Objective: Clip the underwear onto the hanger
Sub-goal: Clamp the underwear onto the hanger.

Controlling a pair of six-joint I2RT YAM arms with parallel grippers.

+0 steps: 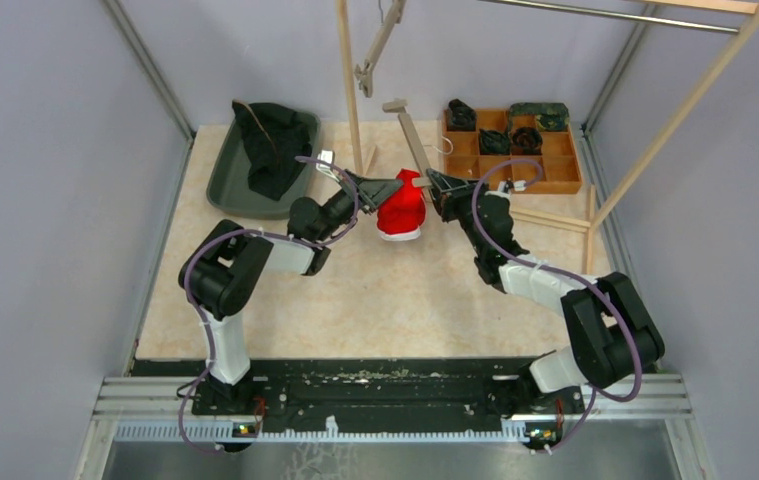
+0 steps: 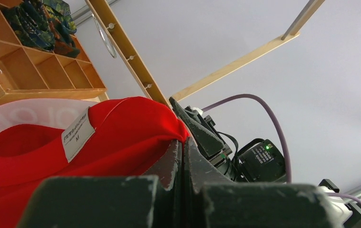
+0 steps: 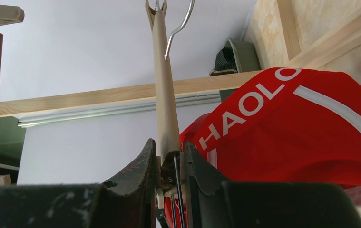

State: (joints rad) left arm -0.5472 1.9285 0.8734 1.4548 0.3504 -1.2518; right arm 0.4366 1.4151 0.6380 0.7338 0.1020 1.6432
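In the middle of the overhead view the red underwear (image 1: 401,208) hangs between the two arms, above the worktop (image 1: 355,300). The left end effector (image 1: 383,188) has its fingers pressed together on a fold of the underwear's red fabric, just right of a white label (image 2: 77,133). The right end effector (image 1: 436,183) pinches the lower end of the wooden hanger (image 1: 412,135), which slants up toward the frame's top. White "HAOLO" lettering shows on the waistband beside it. A grey-green tray (image 1: 223,175) holding a dark garment (image 1: 273,145) sits upper left, and a wooden compartment box (image 1: 555,165) sits upper right.
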